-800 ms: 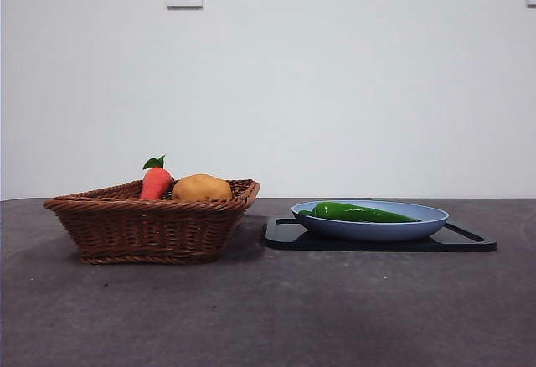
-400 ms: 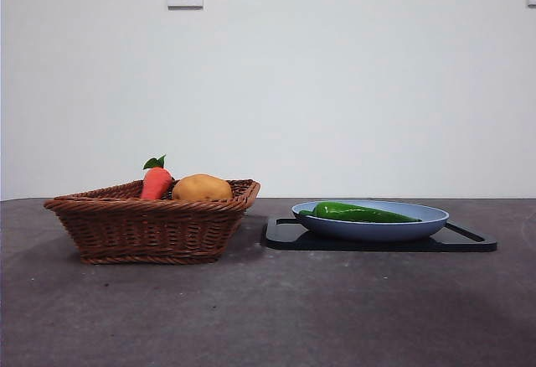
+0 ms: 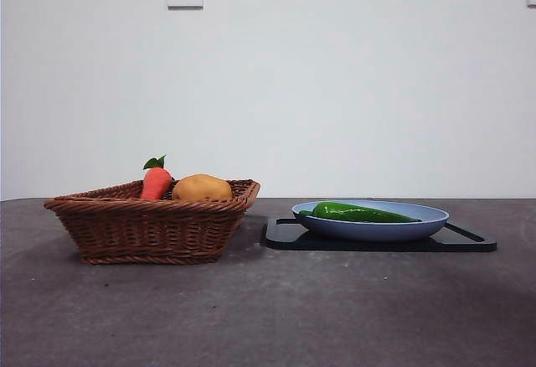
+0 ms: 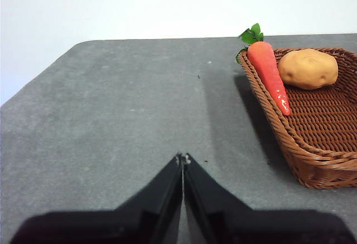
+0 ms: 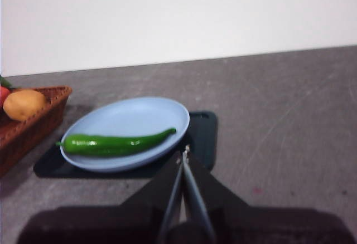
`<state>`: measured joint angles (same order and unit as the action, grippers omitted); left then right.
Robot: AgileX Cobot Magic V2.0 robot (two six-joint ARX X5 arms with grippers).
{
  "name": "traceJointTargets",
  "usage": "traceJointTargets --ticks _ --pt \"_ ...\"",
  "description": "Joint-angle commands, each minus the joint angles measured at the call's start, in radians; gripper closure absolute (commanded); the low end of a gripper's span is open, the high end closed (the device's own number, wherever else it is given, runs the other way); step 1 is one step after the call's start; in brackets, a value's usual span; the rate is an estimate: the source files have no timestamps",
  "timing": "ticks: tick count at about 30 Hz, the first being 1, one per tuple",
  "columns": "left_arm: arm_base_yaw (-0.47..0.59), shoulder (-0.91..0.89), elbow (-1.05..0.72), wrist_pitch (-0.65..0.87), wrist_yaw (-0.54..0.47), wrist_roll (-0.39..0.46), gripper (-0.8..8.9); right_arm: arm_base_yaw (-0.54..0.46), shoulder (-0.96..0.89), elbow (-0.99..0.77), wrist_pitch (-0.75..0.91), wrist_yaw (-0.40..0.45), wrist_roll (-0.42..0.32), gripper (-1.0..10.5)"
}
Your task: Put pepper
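The pepper (image 3: pixel 362 213) lies in the blue plate (image 3: pixel 419 228) on the black tray (image 3: pixel 469 240), exactly as a second ago (nothing has shifted), so the task looks done or unstarted, both grippers' jaws pressed together, empty, away from it.

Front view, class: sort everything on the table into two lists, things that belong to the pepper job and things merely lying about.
Belongs to the job:
- pepper, lying in the blue plate
- right gripper, shut, back from the plate, out of this view
- left gripper, shut, held back from the basket, out of this view

Lying about:
- wicker basket
- carrot and potato inside it
- black tray under the plate
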<state>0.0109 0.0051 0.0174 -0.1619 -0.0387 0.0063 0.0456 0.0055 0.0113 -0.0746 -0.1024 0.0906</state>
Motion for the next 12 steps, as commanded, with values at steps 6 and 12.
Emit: traceJointTargets --ticks 6,12 --pt "0.003 -0.004 -0.011 0.011 0.003 -0.009 8.05 0.001 -0.006 -0.003 -0.042 0.004 0.014 9.4" --pt "0.003 -0.004 -0.011 0.011 0.003 -0.009 8.05 0.001 -0.006 -0.003 -0.098 0.003 0.017 9.4"
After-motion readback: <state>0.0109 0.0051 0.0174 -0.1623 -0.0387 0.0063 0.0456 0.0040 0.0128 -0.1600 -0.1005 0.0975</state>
